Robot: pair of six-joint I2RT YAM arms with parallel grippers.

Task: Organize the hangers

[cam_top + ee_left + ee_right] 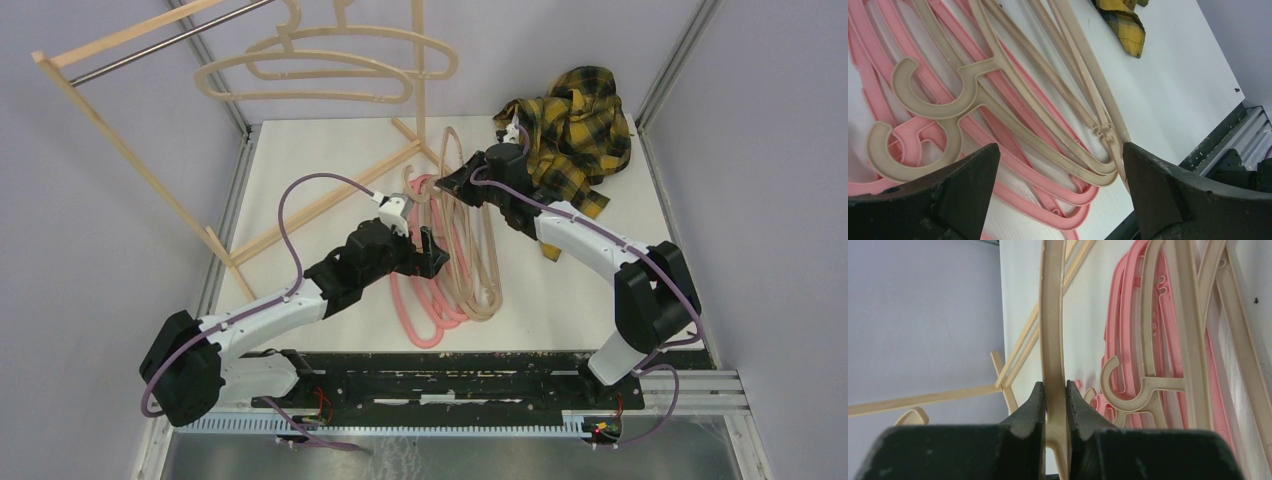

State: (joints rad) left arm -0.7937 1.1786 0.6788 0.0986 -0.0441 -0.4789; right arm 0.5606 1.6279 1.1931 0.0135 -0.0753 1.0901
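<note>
Jaws of the right gripper [1054,390] pinch one beige hanger [1052,315]. The left gripper [1059,152] hangs wide open above the pile of pink and beige hangers [955,102].

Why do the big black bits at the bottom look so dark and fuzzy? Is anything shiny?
Left wrist: the fingers of the left gripper sit close to the lens, dark and slightly soft, while the hangers look sharp. Right wrist: the right gripper is dim too, pinching a beige hanger. Top external: even light, faint shadows, no glare on the table.
</note>
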